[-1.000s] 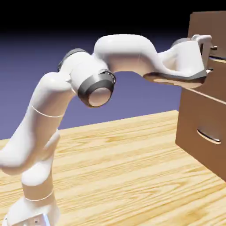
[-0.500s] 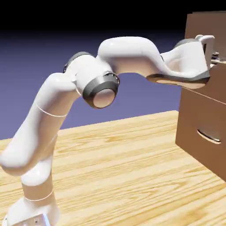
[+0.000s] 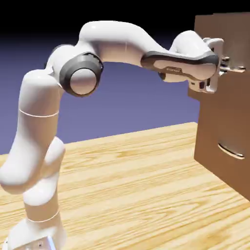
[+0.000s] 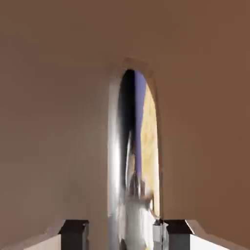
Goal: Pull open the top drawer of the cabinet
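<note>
Top drawer, a brown box with a flat front [image 3: 234, 39], is partly open, and its front sticks out past the lower part of the tall brown wooden cabinet [image 3: 207, 146]. The drawer front is right ahead of the jaws of the white two-finger gripper [image 3: 226, 66].

The jaws are closed partway, with one small grey fingertip [image 4: 73, 235] on each side of the drawer's shiny, curved silver metal handle [image 4: 115, 171]. They have hold of this handle. In the hand view, the bar looks very close to the right-hand tip, and a thin strip of brown shows beside the left-hand tip.

Below the jaws, lower on the cabinet, is another curved silver metal handle [image 3: 231, 151], well apart from them. The smooth white robot arm [image 3: 117, 44] reaches over to the jaws from the exterior view's left. Far below them is the pale yellow wooden table [image 3: 122, 185].
</note>
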